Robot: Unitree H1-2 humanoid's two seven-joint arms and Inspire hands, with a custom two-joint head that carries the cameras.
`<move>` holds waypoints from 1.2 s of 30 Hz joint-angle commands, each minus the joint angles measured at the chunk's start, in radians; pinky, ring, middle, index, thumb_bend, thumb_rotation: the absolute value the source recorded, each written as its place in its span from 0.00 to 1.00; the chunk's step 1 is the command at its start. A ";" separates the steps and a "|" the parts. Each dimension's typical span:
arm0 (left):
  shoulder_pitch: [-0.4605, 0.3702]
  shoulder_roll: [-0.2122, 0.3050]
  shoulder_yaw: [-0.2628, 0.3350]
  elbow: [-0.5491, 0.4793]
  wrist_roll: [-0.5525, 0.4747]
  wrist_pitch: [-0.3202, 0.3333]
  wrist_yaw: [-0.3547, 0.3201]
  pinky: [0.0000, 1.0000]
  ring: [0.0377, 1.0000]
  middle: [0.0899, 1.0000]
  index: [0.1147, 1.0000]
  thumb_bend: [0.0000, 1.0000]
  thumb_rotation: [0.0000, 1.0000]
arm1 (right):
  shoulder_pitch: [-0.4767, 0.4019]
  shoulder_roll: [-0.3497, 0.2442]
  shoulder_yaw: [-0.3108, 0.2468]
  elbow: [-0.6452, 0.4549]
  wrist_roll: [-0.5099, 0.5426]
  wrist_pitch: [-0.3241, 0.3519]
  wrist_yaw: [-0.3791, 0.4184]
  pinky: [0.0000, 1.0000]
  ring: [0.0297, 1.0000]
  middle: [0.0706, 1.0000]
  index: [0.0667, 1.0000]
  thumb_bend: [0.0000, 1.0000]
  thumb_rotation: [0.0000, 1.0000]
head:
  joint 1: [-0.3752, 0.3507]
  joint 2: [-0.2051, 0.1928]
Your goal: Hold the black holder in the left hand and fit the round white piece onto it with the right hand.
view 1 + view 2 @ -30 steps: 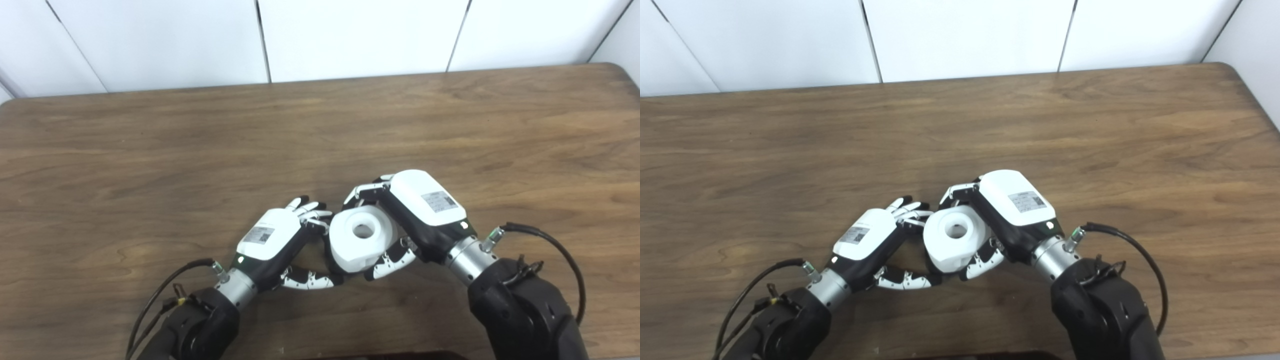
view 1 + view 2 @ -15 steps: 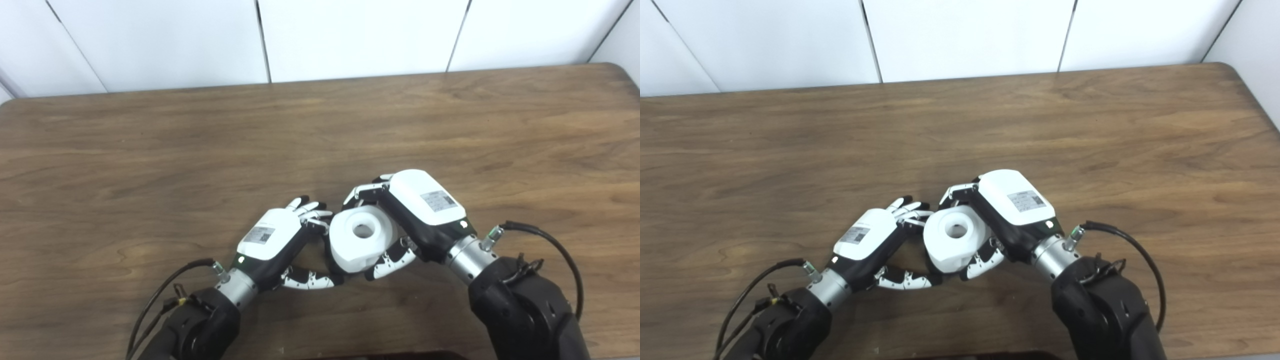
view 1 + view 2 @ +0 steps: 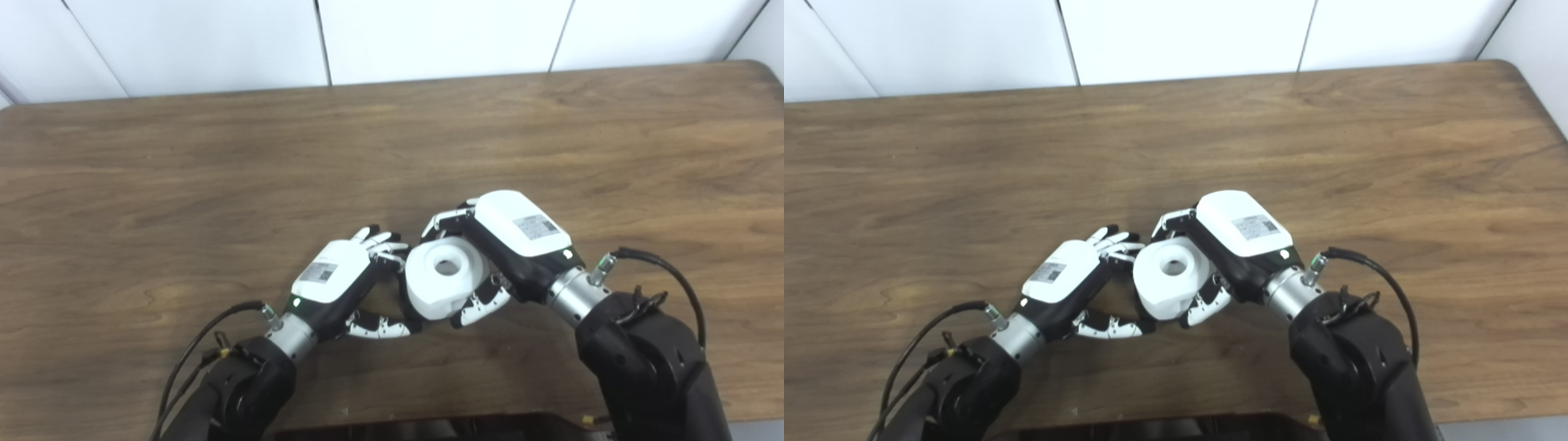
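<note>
The round white piece (image 3: pixel 444 285), with a hole in its top, sits low in the middle of both views. My right hand (image 3: pixel 517 236) is shut on it, fingers over its far side and thumb under its near side. My left hand (image 3: pixel 334 278) lies just left of the piece, its fingers and thumb closing toward the piece's left edge. A thin dark strip there is all I see of the black holder (image 3: pixel 401 297). The white piece and both hands hide the rest of it.
The brown wooden table (image 3: pixel 184 153) stretches wide to the left, right and back. White wall panels (image 3: pixel 429 37) run behind its far edge. Black cables loop off my left wrist (image 3: pixel 202 343) and my right wrist (image 3: pixel 667 269).
The whole picture has shifted up a little, so the camera has tilted. Both hands and the white piece keep the same pose against each other.
</note>
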 commanded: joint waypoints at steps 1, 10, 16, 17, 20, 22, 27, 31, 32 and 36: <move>0.022 0.003 -0.032 0.016 0.018 0.009 -0.079 1.00 0.91 0.79 0.42 0.52 0.06 | 0.011 -0.019 0.000 0.007 -0.023 0.002 0.043 0.82 0.61 0.39 0.49 0.53 0.01 | -0.001 0.001; 0.022 0.001 -0.031 0.019 0.017 0.008 -0.078 1.00 0.91 0.79 0.42 0.52 0.06 | 0.028 -0.015 -0.003 0.018 -0.019 -0.010 0.001 0.81 0.60 0.41 0.49 0.53 0.01 | 0.000 0.000; 0.022 0.000 -0.033 0.022 0.022 0.007 -0.077 1.00 0.91 0.79 0.42 0.52 0.06 | 0.025 -0.016 -0.002 0.008 -0.019 -0.009 0.006 0.82 0.61 0.40 0.49 0.53 0.01 | 0.002 -0.003; 0.022 -0.001 -0.033 0.022 0.022 0.007 -0.077 1.00 0.91 0.79 0.42 0.52 0.06 | 0.023 -0.017 -0.002 0.005 -0.019 -0.008 0.010 0.82 0.62 0.42 0.47 0.53 0.01 | 0.002 -0.003; 0.022 -0.001 -0.033 0.023 0.024 0.008 -0.079 1.00 0.91 0.79 0.42 0.52 0.06 | 0.017 -0.017 -0.003 -0.005 -0.017 -0.005 0.019 0.82 0.64 0.44 0.46 0.53 0.01 | 0.001 -0.006; 0.021 -0.002 -0.033 0.026 0.022 0.008 -0.078 1.00 0.91 0.79 0.42 0.52 0.06 | 0.012 -0.017 -0.004 -0.010 -0.018 -0.003 0.028 0.83 0.65 0.44 0.46 0.53 0.01 | 0.000 -0.008; 0.019 -0.003 -0.033 0.034 0.020 0.005 -0.076 1.00 0.91 0.79 0.42 0.52 0.06 | 0.001 -0.018 -0.006 -0.020 -0.020 -0.004 0.052 0.86 0.68 0.55 0.46 0.52 0.14 | 0.000 -0.010; 0.017 -0.004 -0.035 0.036 0.026 0.002 -0.073 1.00 0.90 0.79 0.42 0.52 0.06 | -0.004 -0.022 -0.009 -0.024 -0.015 -0.007 0.063 0.86 0.70 0.56 0.56 0.89 0.22 | -0.001 -0.010; 0.017 -0.005 -0.035 0.036 0.025 0.004 -0.074 1.00 0.90 0.79 0.42 0.52 0.06 | -0.004 -0.025 -0.010 -0.024 -0.014 -0.010 0.061 0.85 0.70 0.57 0.58 0.95 0.23 | 0.000 -0.011; 0.017 -0.007 -0.037 0.036 0.030 0.005 -0.076 1.00 0.90 0.79 0.42 0.52 0.06 | -0.006 -0.033 -0.008 -0.024 -0.012 -0.010 0.066 0.86 0.71 0.60 0.60 1.00 0.25 | 0.001 -0.014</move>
